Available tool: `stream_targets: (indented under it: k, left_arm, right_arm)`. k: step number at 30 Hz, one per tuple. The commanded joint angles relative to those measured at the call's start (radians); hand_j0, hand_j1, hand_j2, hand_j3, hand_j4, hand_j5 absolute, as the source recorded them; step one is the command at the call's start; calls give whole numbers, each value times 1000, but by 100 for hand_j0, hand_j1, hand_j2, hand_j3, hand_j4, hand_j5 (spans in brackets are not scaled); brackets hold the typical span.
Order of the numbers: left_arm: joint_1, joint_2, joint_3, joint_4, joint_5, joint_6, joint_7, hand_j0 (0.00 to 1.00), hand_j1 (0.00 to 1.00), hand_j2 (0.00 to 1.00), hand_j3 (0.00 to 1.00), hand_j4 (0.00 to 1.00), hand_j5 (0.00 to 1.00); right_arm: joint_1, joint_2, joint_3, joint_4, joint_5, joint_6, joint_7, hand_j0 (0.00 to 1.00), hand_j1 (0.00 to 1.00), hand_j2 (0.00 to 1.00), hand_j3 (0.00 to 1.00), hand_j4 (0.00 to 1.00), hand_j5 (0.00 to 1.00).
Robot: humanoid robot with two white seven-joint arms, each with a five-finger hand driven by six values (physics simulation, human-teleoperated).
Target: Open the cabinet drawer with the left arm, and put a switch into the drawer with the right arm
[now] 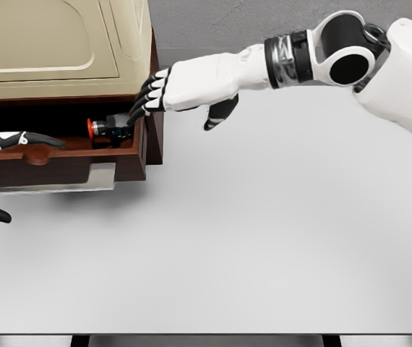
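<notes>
The brown cabinet (154, 87) with a beige top stands at the upper left, its drawer (61, 168) pulled out toward me. Inside the drawer lies the switch (108, 129), a dark body with a red button at its left end. My right hand (164, 92) reaches over the drawer from the right. Its fingers (142, 101) are spread and point down at the switch, their tips just at its right end, with the thumb hanging apart. My left hand (0, 143) shows at the left edge. One finger lies along the drawer's front rim and the thumb sits lower, apart.
A grey handle plate (54, 178) hangs under the drawer front. The white table (249, 246) stretches across the view, its front edge near the bottom. The right forearm spans the upper right above the table.
</notes>
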Motion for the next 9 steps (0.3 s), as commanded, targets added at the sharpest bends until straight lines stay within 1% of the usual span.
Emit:
stream_targets:
  k: [1,2,3,4,5,6,7,9]
  left_arm:
    - [-4,-84,18,-1,4,2,0,100,100,100,100,100,100]
    - [-11,-145,37,-1,3,2,0,100,100,100,100,100,100]
    - [-12,-173,38,-1,3,2,0,100,100,100,100,100,100]
    - [-26,-199,35,-1,0,2,0,100,100,100,100,100,100]
    - [-30,-254,35,-1,-28,2,0,100,100,100,100,100,100]
    - [-32,-294,35,-1,-62,2,0,100,100,100,100,100,100]
    - [-49,-352,34,-1,-69,2,0,100,100,100,100,100,100]
    - [-78,-378,32,-1,-71,2,0,100,100,100,100,100,100]
  right_arm:
    - [8,-96,-3,-54,-7,3,-1,100,100,100,100,100,100]
    - [18,-131,-5,-51,-7,3,-1,100,100,100,100,100,100]
    - [26,-173,-5,-48,-5,3,-1,100,100,100,100,100,100]
    - [48,-214,-6,-43,-5,3,-1,100,100,100,100,100,100]
    - [55,-252,-8,-37,-5,3,-1,100,100,100,100,100,100]
    - [66,-271,-15,-32,-4,3,-1,100,100,100,100,100,100]
    - [97,-282,-43,-23,-4,3,-1,100,100,100,100,100,100]
    - [124,-292,-54,26,-1,3,-1,100,100,100,100,100,100]
